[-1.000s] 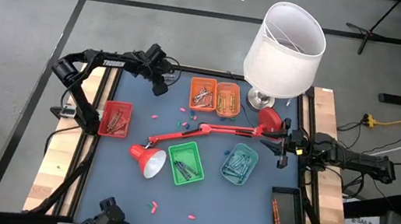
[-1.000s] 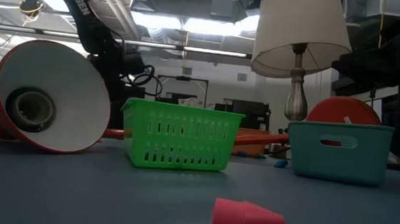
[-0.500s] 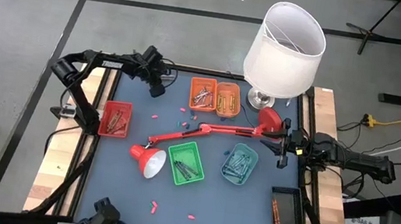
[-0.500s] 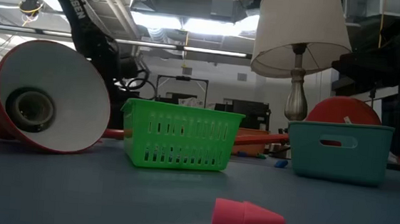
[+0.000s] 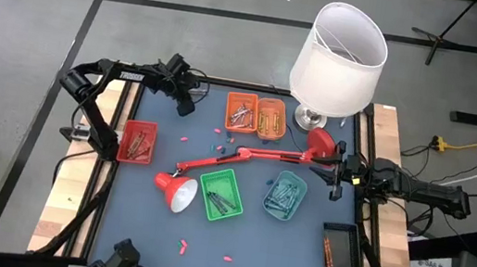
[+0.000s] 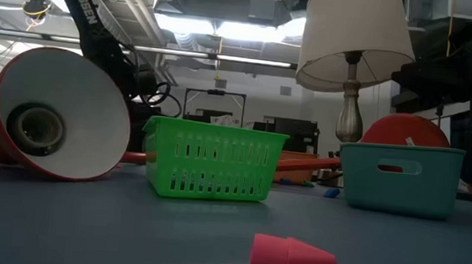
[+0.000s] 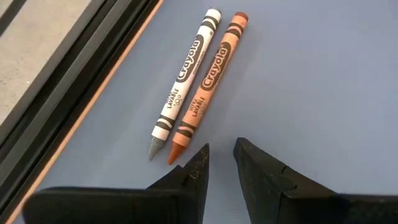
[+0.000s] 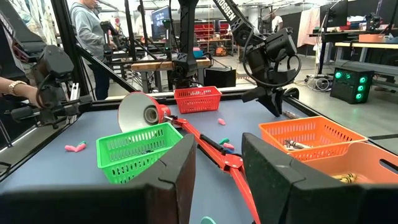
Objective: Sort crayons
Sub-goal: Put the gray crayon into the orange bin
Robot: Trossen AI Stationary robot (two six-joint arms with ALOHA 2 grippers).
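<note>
A grey crayon (image 7: 183, 84) and an orange crayon (image 7: 208, 78) lie side by side on the blue mat (image 7: 323, 74), close to the table's far left edge. My left gripper (image 7: 221, 152) (image 5: 188, 103) hangs just short of their tips, slanting down. It is open by a narrow gap with nothing between the fingers. My right gripper (image 8: 217, 162) (image 5: 338, 174) waits level at the table's right edge, open and holding nothing. More crayons lie in the baskets.
A red basket (image 5: 137, 141), two orange baskets (image 5: 255, 114), a green basket (image 5: 221, 194) and a teal basket (image 5: 285, 194) stand on the mat. A fallen red desk lamp (image 5: 216, 160) lies across the middle. A white-shaded lamp (image 5: 338, 59) stands far right. Pink bits (image 5: 184, 243) lie near the front.
My left gripper has sunk a little toward the mat and shifted slightly toward the table's left edge, its fingers keeping the same gap. Nothing else has moved, except the black device at the front left edge, a little to the left.
</note>
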